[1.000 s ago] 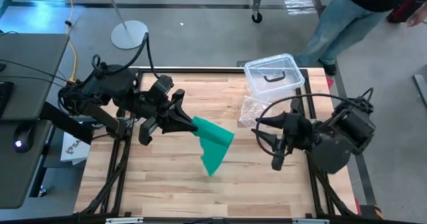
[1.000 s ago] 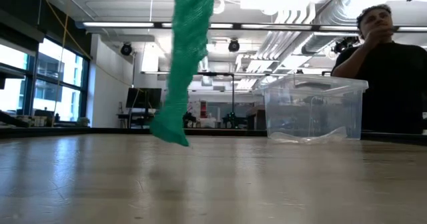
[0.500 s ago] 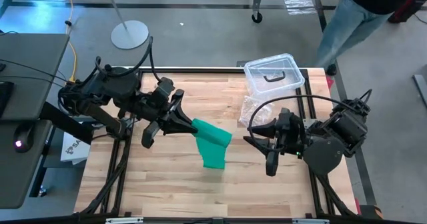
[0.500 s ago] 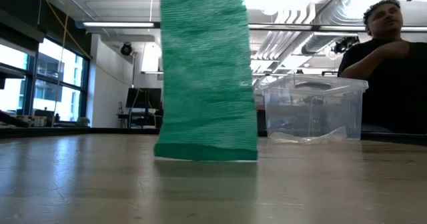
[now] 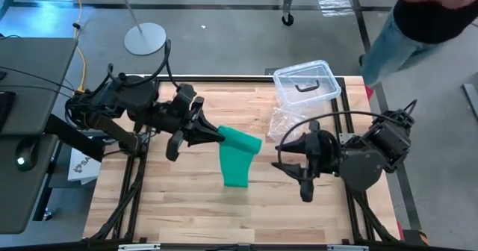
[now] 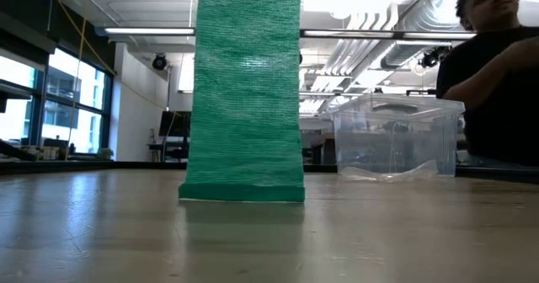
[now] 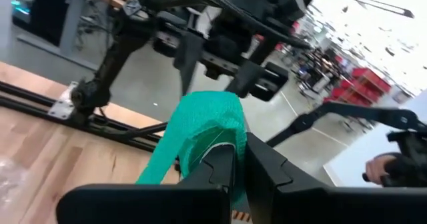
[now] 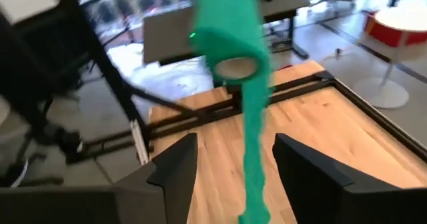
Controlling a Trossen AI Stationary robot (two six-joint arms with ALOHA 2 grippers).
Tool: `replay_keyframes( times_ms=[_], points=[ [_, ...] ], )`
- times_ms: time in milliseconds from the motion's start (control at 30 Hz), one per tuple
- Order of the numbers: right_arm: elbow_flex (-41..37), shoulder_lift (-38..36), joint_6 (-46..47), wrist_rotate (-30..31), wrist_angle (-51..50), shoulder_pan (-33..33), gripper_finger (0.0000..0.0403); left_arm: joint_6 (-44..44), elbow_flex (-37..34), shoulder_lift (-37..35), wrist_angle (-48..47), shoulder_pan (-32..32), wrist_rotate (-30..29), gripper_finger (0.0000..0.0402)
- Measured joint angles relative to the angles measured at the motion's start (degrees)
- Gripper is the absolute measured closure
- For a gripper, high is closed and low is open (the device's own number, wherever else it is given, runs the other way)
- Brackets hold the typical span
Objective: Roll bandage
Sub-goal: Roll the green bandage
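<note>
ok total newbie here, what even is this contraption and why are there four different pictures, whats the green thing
It is a robot with two dark arms working at a wooden table, each ending in a two-finger gripper. One picture looks straight down from above, one sits at table-top height, and two come from small cameras on each arm's wrist.

The green thing is the bandage, a stretchy fabric strip. The left gripper is shut on its upper end, where it is partly rolled, and holds it up so the rest hangs down with its lower end at the tabletop. The right gripper waits beside it, fingers open, holding nothing.

At the far right of the table are a clear plastic box with a black handle and a crinkly clear bag. A person is beyond the table.
</note>
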Motion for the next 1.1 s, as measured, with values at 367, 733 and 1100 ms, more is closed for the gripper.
replay_keyframes(
  times_ms=[367,733,1100],
  points=[
    [0.0,-2.5,-18.7,-2.2,0.8,0.2,0.0208,-6.0,0.0,0.9,0.0,0.0,-8.3,0.0391],
    [0.0,-1.3,-7.2,3.7,5.4,-3.9,0.0208,-9.0,0.0,2.1,1.0,0.0,-11.0,0.0391],
    [0.0,0.7,2.4,6.1,7.7,-6.0,0.0262,-5.8,0.0,2.0,1.0,0.0,-11.0,0.0391]
  ],
)
